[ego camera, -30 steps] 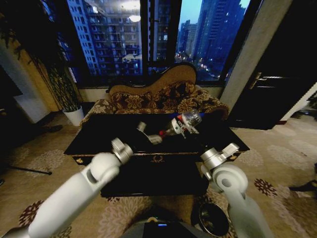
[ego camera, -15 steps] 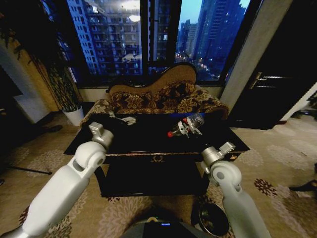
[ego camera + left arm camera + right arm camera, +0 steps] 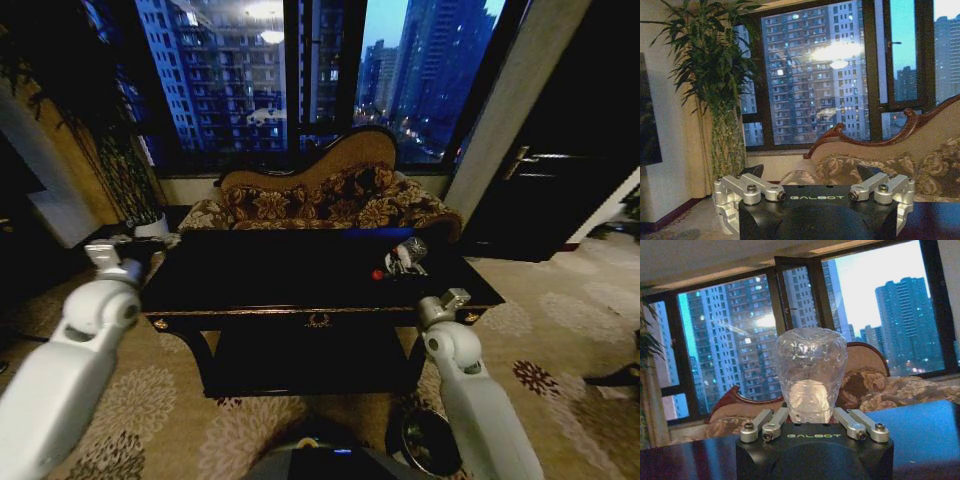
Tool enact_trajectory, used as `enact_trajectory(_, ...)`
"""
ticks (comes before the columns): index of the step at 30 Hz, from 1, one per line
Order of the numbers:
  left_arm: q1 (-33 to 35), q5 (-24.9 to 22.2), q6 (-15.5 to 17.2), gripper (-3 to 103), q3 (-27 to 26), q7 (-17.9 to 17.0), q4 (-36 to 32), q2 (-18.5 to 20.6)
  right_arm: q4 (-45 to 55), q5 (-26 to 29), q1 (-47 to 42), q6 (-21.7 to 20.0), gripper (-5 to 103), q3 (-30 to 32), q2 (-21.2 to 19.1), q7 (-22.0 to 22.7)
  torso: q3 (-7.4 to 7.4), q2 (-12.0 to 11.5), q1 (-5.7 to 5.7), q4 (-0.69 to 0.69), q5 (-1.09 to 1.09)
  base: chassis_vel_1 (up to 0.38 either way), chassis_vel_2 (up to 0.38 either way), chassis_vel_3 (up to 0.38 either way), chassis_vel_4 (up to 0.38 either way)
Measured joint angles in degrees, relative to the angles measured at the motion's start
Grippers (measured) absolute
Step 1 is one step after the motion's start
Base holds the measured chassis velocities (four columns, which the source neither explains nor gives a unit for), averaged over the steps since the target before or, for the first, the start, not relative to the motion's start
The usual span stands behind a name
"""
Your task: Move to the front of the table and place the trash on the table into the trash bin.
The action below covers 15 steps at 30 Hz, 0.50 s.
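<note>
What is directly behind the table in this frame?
Behind the table stands a patterned brown sofa against dark windows. The tabletop hides the sofa's base. The right gripper holds the bottle over the table's right end.

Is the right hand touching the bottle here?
Touching. In the right wrist view the bottle sits clamped between the right hand's fingers, pressed against both its sides.

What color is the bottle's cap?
Red. The bottle cap shows best in the head view, at the end pointing toward the table's middle.
</note>
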Motion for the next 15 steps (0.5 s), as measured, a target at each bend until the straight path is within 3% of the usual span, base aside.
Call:
enact_trajectory(5,1.8,-0.7,-2.1,100,-2.0,2.3,0.1,0.7,1.9,-0.1,0.4,-0.3,25,0.9,0.2,0.0,0.00,0.0,0.00,0.02,-0.01,0.000,0.000,0.000,0.000)
enact_trajectory(15,1.8,-2.1,-2.6,100,-1.8,4.7,-0.7,0.7,5.7,-2.1,-0.6,-1.0,25,2.1,-0.9,0.0,0.00,0.0,0.00,0.01,0.00,0.000,0.000,0.000,0.000)
